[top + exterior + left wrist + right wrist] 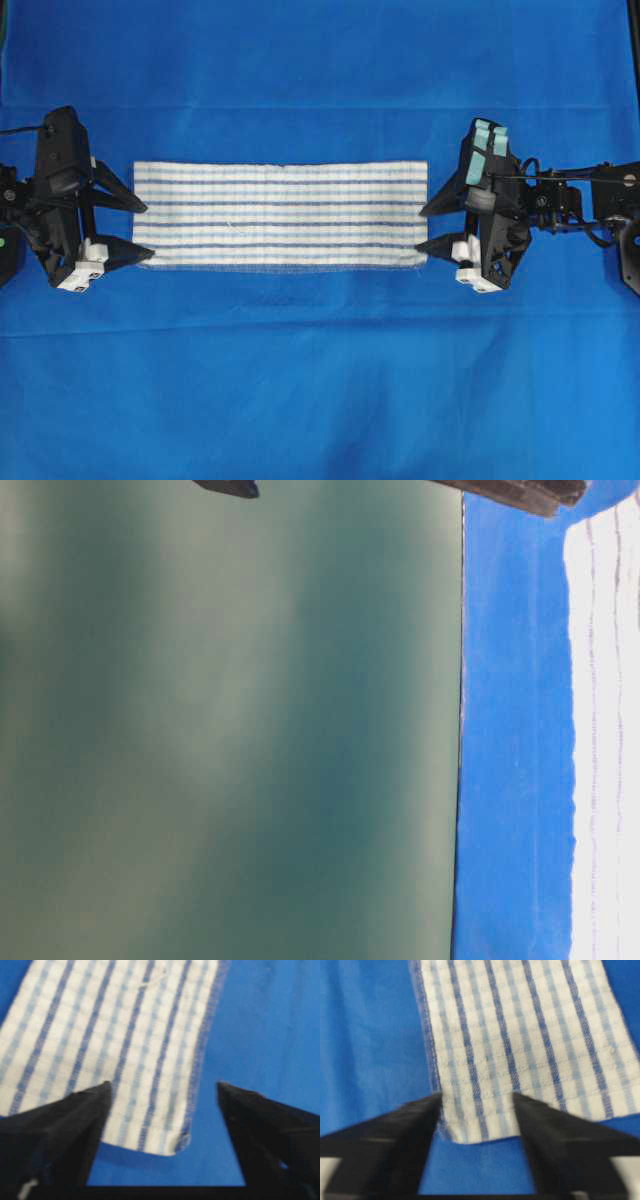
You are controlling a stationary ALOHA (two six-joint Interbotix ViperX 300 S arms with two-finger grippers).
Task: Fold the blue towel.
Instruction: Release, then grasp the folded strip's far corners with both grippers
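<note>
Between the left gripper and the right gripper, the white towel with blue stripes is laid flat as a long folded strip on the solid blue table cover. Both sets of jaws are seen spread apart, holding nothing, with a short end of the strip at each set of fingertips. For the next fold, both corners of one end should be pinched evenly and carried level. The weave is thin, check-striped and limp; the hemmed edges are stitched.
</note>
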